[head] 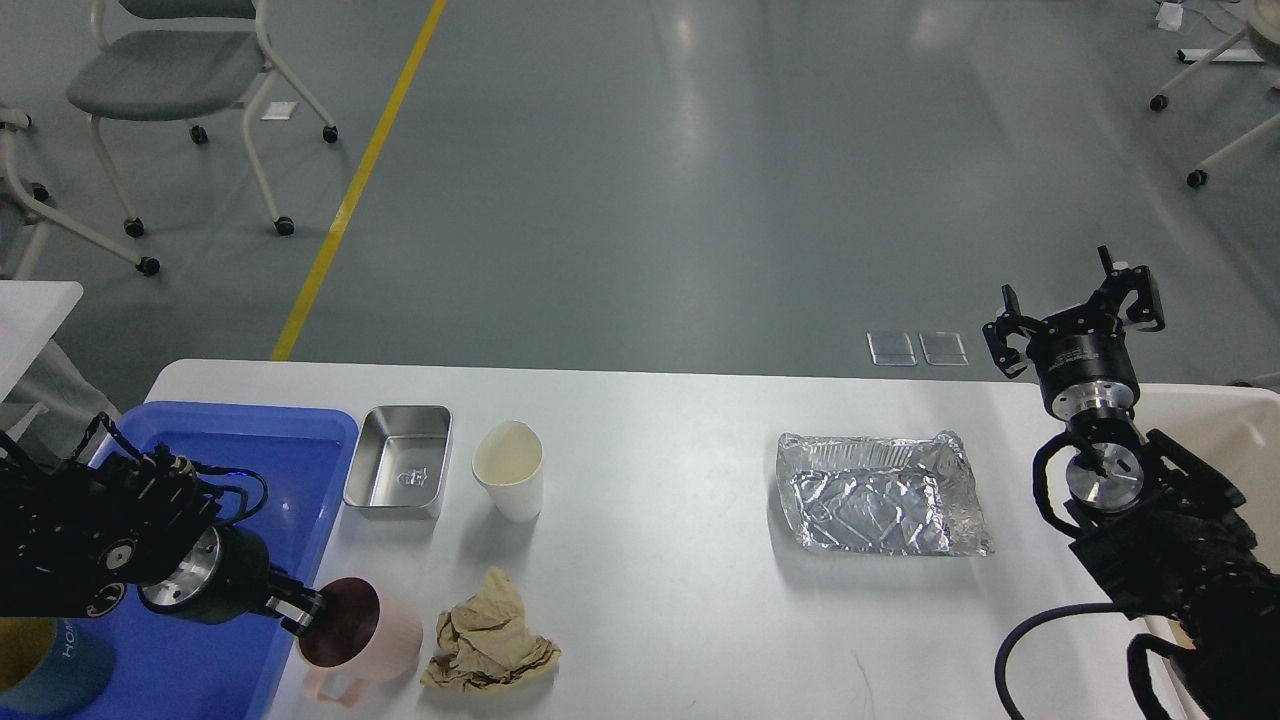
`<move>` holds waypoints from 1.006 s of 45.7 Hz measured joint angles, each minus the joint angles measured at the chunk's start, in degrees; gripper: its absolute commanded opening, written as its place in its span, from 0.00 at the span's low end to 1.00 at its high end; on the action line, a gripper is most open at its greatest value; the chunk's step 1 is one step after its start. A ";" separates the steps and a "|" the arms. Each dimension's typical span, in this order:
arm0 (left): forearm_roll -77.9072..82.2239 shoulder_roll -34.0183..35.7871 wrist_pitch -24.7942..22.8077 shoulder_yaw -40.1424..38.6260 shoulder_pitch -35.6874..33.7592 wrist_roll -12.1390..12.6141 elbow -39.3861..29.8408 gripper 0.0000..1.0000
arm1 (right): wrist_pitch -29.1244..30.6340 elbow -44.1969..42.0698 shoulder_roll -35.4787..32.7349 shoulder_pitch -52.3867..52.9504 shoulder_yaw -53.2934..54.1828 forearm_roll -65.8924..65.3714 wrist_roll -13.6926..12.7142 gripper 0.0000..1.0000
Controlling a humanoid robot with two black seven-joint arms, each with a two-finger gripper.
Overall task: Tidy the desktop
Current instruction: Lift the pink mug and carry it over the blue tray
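Observation:
The white desktop (660, 480) spans the head view. My left gripper (305, 612) is low at the front left, at the blue tray's right edge, shut on the rim of a pink mug (375, 635) with a dark inside. The mug is tilted, its mouth facing left. A crumpled brown paper (490, 640) lies just right of the mug. A white paper cup (510, 470) and a steel box (400, 472) stand behind them. A crinkled foil tray (880, 495) lies right of centre. My right gripper (1080, 305) is open and empty, raised over the table's far right edge.
A blue plastic tray (230, 470) lies at the left with a teal cup (40, 672) at its front corner. A cream bin (1235, 425) stands at the right edge beside my right arm. Wheeled chairs stand on the floor beyond the table.

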 measured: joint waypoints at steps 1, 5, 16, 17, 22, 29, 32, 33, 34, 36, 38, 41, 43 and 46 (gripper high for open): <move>0.00 0.00 0.00 0.02 -0.18 -0.04 -0.08 0.00 | 0.00 0.00 -0.03 0.00 0.00 0.00 0.00 1.00; 0.01 0.06 0.00 0.20 -1.42 -0.11 -1.00 0.00 | -0.02 0.00 -0.13 0.00 0.00 0.00 0.01 1.00; 0.00 2.26 -2.57 1.86 -9.39 -0.78 -5.92 0.00 | 0.04 0.00 -0.17 0.00 0.00 0.00 0.05 1.00; 0.01 2.66 -3.66 1.95 -10.71 -0.95 -6.43 0.00 | 0.04 0.00 -0.17 0.00 0.00 0.00 0.05 1.00; 0.05 4.47 -9.05 2.07 -16.19 -1.45 -7.69 0.00 | 0.06 0.01 -0.17 0.00 0.03 0.00 0.05 1.00; 0.05 7.92 -15.77 2.08 -23.65 -2.45 -8.91 0.00 | 0.06 0.09 -0.17 0.00 0.08 0.00 0.05 1.00; 0.05 9.94 -18.80 2.07 -27.08 -2.96 -9.25 0.00 | 0.06 0.09 -0.17 0.00 0.09 0.00 0.05 1.00; 0.06 10.61 -19.78 2.03 -28.18 -3.08 -9.30 0.00 | 0.06 0.09 -0.18 0.00 0.09 0.00 0.05 1.00; 0.06 11.46 -20.96 1.99 -29.54 -3.18 -9.33 0.00 | 0.06 0.09 -0.18 0.00 0.09 0.00 0.03 1.00; 0.06 12.84 -22.78 1.92 -31.69 -3.31 -9.36 0.00 | 0.06 0.09 -0.20 0.00 0.08 0.00 0.02 1.00; 0.06 14.43 -24.58 1.89 -33.98 -3.39 -9.36 0.00 | 0.06 0.07 -0.22 0.00 0.06 0.00 0.01 1.00; 0.00 16.87 -27.20 2.03 -37.59 -3.47 -9.29 0.00 | 0.06 0.02 -0.22 -0.06 0.02 0.00 -0.01 1.00; -0.04 17.93 -28.40 2.18 -39.06 -3.47 -9.26 0.00 | 0.06 0.01 -0.16 -0.07 0.02 0.00 0.00 1.00; -0.08 19.42 -29.76 2.35 -40.33 -3.44 -9.21 0.00 | 0.06 0.01 -0.03 -0.07 0.02 0.00 0.00 1.00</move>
